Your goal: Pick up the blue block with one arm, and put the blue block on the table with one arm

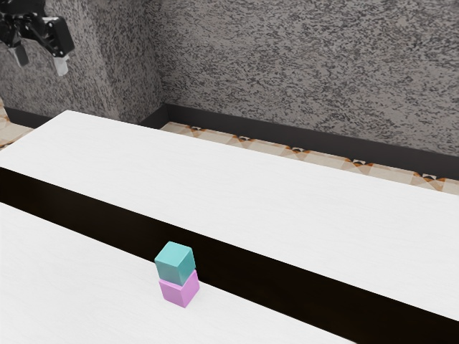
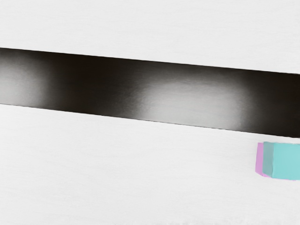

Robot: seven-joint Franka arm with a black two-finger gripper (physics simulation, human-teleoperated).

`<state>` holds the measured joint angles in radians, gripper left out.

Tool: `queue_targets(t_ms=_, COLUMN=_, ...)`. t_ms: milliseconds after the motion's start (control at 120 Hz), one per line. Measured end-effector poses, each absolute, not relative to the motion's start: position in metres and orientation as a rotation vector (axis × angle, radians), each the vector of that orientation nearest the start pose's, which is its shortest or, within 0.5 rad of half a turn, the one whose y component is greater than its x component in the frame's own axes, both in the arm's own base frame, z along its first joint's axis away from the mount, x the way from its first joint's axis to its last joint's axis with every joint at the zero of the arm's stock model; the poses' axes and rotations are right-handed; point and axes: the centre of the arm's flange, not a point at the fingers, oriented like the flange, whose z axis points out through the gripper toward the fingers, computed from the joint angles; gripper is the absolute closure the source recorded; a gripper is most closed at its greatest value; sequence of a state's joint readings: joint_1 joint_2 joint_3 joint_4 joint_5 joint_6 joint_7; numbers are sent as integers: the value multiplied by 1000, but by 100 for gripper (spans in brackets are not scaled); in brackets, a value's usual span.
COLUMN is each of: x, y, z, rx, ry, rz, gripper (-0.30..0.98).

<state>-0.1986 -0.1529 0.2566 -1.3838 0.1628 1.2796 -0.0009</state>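
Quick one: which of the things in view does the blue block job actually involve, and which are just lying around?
For the job:
- blue block, on top of the pink one
- white table, where it goes
- open gripper

Not named in the job:
- pink block, under the blue one
- dark strip across the white surface
- speckled wall

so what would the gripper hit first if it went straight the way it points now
The gripper points down, so most likely the table, on or near its dark strip. The blue block, on the pink block, looks off to the side. Depth is hard to judge, so the exact spot is unclear.
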Motion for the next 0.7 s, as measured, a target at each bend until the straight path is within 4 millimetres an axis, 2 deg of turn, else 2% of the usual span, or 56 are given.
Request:
queue_targets(t_ms=42, x=482, y=46, z=738, rx=-3031, ry=-122, rz=7, gripper=0)
queue_targets(t_ms=83, x=495, y=30, z=723, rx=-3038, ry=-84, rz=49, gripper=0)
queue_targets(t_ms=208, x=511, y=-9, z=694, rx=-3054, ry=17, rz=116, gripper=0)
queue_targets(t_ms=283, x=507, y=-20, z=667, rx=-3071, ry=43, rz=163, gripper=0)
queue_targets(t_ms=358, x=507, y=-25, z=632, rx=-3076, ry=43, rz=226, gripper=0)
queue_targets(t_ms=458, x=500, y=-48, z=581, rx=-3089, ry=80, rz=297, gripper=0)
queue_targets(t_ms=567, x=486, y=-57, z=543, rx=-3129, ry=60, rz=307, gripper=0)
queue_targets(t_ms=700, x=479, y=-80, z=498, rx=-3170, ry=46, rz=302, gripper=0)
